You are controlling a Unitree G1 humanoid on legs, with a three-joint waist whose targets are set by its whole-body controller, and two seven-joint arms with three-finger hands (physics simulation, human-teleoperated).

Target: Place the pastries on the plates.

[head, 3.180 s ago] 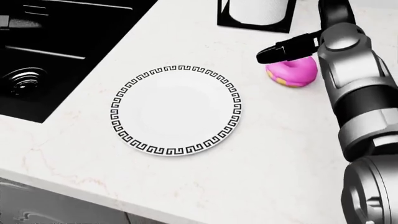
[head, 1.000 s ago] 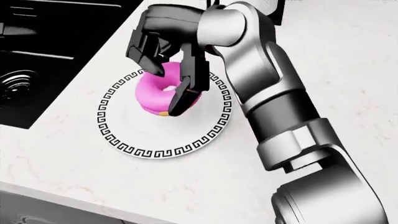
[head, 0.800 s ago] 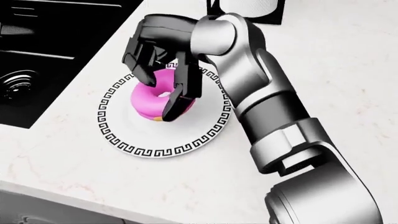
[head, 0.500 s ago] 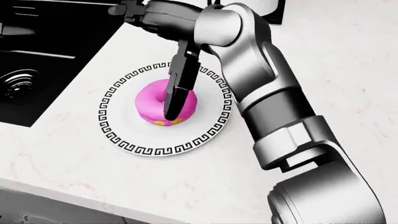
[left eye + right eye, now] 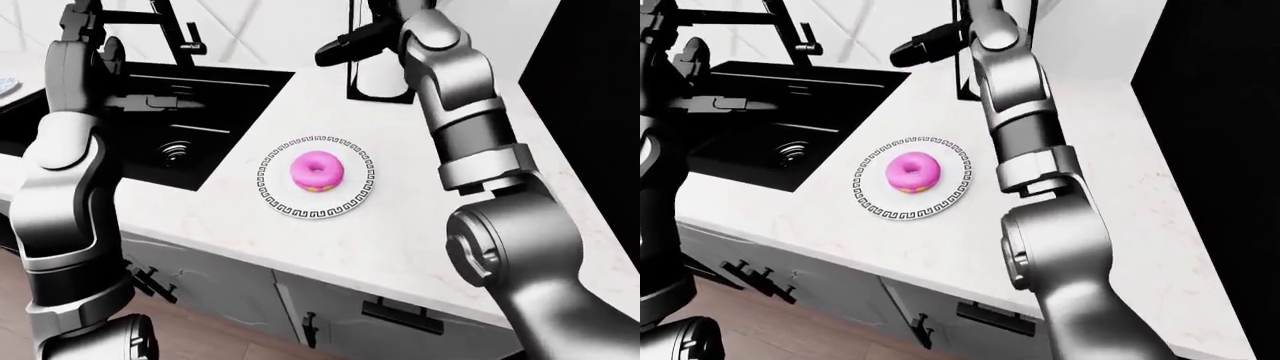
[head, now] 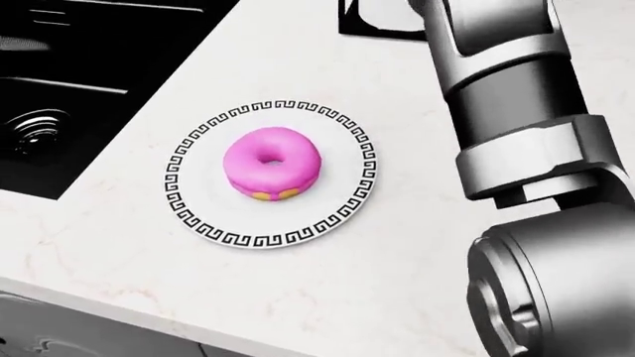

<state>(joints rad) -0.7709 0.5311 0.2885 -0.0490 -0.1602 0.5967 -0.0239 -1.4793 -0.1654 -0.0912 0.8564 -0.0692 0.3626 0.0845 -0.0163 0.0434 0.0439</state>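
A kitchen: black sink (image 5: 170, 112) with faucet (image 5: 178, 34), white marble counter (image 6: 397, 260), cabinets (image 5: 330, 319)

bright even light, sharp renders, no blur. soft shadow under the donut (image 6: 271, 163), glossy highlights on the right arm (image 6: 516, 97), sink (image 6: 59, 82) very dark.

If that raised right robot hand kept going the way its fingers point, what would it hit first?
Probably the faucet over the sink; the right robot hand points toward the view's left, though depth is unclear.
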